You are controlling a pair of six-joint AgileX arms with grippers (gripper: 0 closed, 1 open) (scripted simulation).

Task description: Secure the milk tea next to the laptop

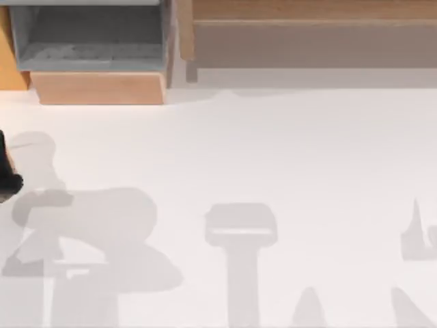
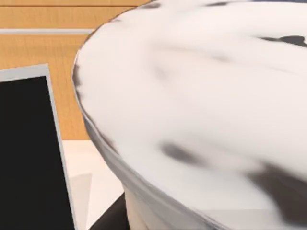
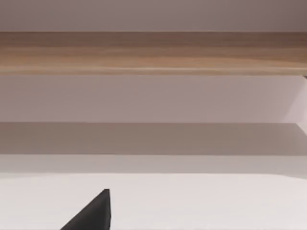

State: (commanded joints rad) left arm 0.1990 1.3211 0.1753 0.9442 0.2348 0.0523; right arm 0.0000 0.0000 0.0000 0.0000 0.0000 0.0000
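so the left wrist view is pretty much all milk tea (image 2: 201, 110); the white lid with dark smudges sits right up against the camera, so the cup is very close to the left claw, but I can't tell whether that claw is wide, narrow or actually holding it; beside the cup there's the laptop (image 2: 29, 153), a dark screen with a pale grey frame, standing just next to it with a strip of white table (image 2: 88, 165) between them; wood panelling behind both.

from the top view the table (image 1: 273, 150) is a big white surface with arm shadows across the near half; a dark bit of the left arm (image 1: 7, 171) pokes in at the left edge; at the far side sit a grey open box (image 1: 92, 37) on a wooden base and a long wooden shelf (image 1: 307, 14).

right wrist view looks across the table toward that wooden shelf (image 3: 153, 52); one dark fingertip (image 3: 93, 213) of the right claw pokes up into view, so can't tell how open it is.
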